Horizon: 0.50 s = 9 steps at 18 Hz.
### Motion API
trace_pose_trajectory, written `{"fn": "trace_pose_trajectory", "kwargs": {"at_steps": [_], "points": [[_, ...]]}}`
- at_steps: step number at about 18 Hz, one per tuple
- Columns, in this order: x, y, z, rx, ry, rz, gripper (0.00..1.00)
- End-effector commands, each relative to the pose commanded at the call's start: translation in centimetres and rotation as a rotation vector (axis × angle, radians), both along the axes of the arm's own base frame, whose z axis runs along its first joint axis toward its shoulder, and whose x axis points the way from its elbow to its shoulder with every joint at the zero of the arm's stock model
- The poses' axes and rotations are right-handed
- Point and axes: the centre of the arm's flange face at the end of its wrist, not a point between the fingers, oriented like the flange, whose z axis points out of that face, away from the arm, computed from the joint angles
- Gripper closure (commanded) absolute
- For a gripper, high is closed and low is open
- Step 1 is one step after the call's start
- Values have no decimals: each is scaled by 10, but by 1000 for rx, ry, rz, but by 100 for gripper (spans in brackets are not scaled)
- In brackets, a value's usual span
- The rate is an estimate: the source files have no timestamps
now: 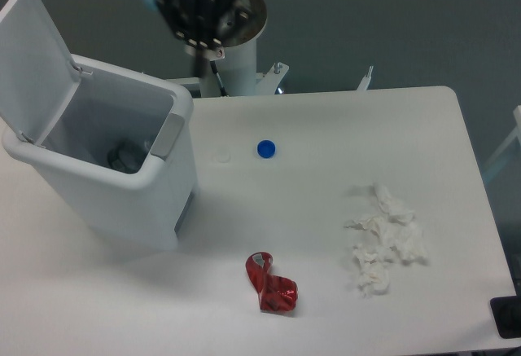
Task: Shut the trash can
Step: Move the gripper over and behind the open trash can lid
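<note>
The trash can [122, 197] is a big white bin standing tilted on the left of the table. Its flat lid [37, 63] is swung up and back on the far left, so the mouth is open. A dark item [126, 157] lies inside. A grey latch panel [168, 134] sits on the rim facing the table's middle. My gripper [203, 40] is a dark, motion-blurred shape high at the top, in front of the arm's base and behind the can's right rim. Its fingers are nearly closed, with nothing between them.
A blue cap [266, 149] and a pale round cap [222, 156] lie right of the can. A red crumpled wrapper [271, 284] lies near the front, white crumpled tissues [383, 238] to the right. The arm's white pedestal [228, 71] stands behind the table.
</note>
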Motion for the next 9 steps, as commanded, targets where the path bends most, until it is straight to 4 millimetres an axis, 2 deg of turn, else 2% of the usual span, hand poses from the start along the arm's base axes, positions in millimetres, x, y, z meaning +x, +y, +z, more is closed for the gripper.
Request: {"fn": "trace_pose_trajectory", "kwargs": {"at_steps": [6, 9], "points": [[65, -10, 38, 133, -27, -155, 100], [84, -1, 38, 147, -50, -227, 100]]}}
